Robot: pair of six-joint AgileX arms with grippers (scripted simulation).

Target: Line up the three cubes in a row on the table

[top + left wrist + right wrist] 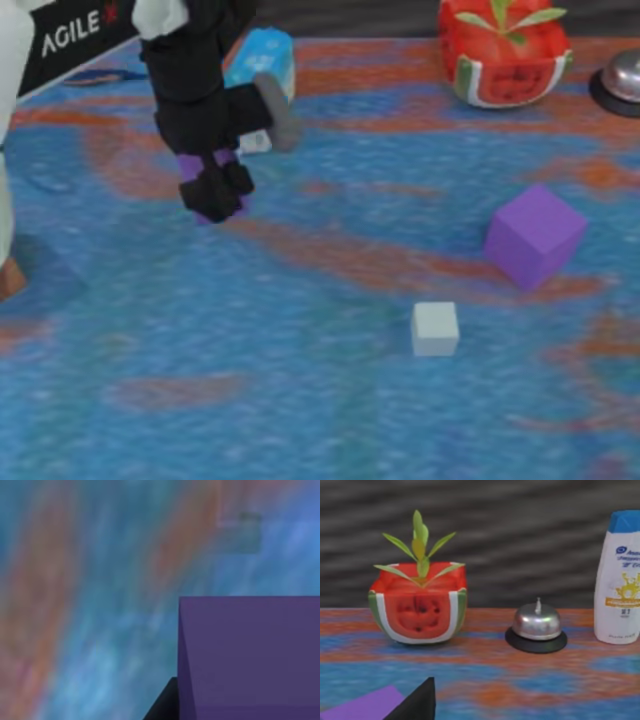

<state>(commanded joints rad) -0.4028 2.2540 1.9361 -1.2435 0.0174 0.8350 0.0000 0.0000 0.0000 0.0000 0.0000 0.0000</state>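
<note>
Two black fingers of the left claw close on the smaller purple cube, of which only slivers show in the top view at the surface's upper left; the left wrist view shows it as a plain matte purple block with sharp edges. Just behind the claw stands a blue-and-white carton. The pale grey-white cube, the smallest, rests right of centre on the mottled blue, orange-streaked surface, well apart from the claw. The large purple cube sits near it, farther right and back, turned corner-on. A watermelon-shaped pot and a silver bell occupy the far right edge. The right claw's state cannot be told.
</note>
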